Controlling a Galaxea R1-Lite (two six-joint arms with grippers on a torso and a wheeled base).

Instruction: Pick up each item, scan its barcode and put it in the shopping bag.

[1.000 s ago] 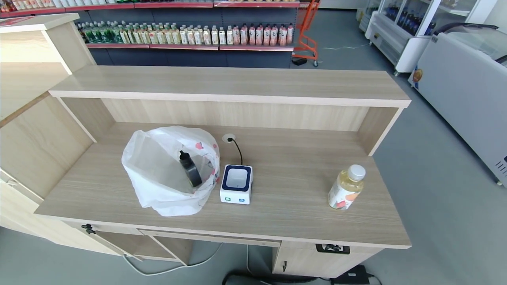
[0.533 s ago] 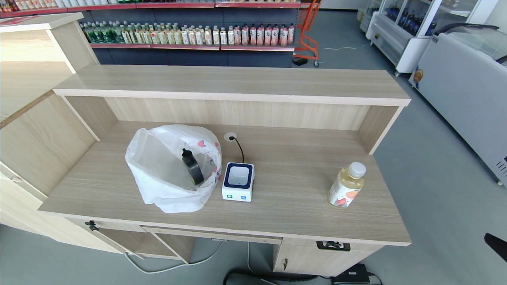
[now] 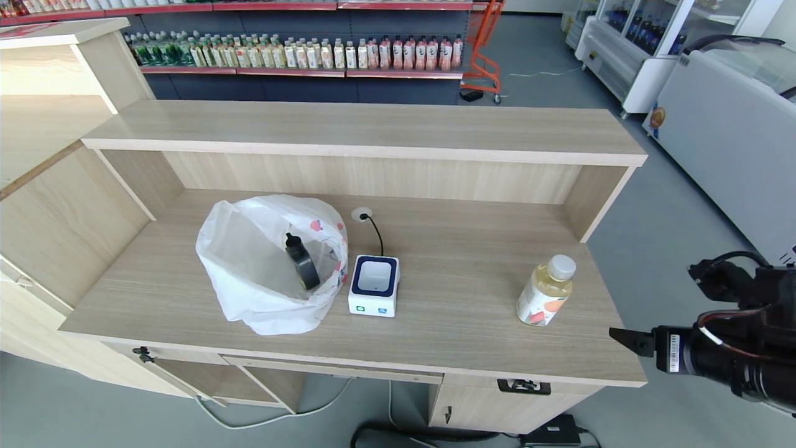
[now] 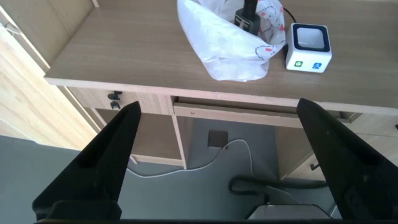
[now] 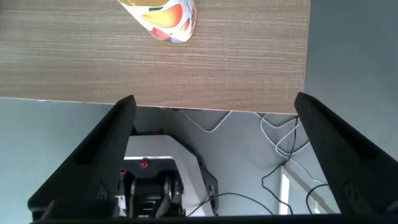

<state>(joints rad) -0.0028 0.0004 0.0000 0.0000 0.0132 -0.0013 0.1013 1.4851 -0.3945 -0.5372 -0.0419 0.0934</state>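
Right arm (image 3: 734, 354) has come in from the lower right, a moment ago just a small dark tip at the edge, before that nothing there, right gripper (image 3: 628, 341) now by the front right corner of the counter (image 3: 472, 348), near the bottle (image 3: 546, 291)

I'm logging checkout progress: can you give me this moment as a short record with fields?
bagged: dark bottle inside the shopping bag
scanner: on the counter, just right of the bag
not bagged: juice bottle, upright, counter's right end
right gripper: open, empty, near the counter's front right corner
left gripper: open, empty, before the counter's front edge
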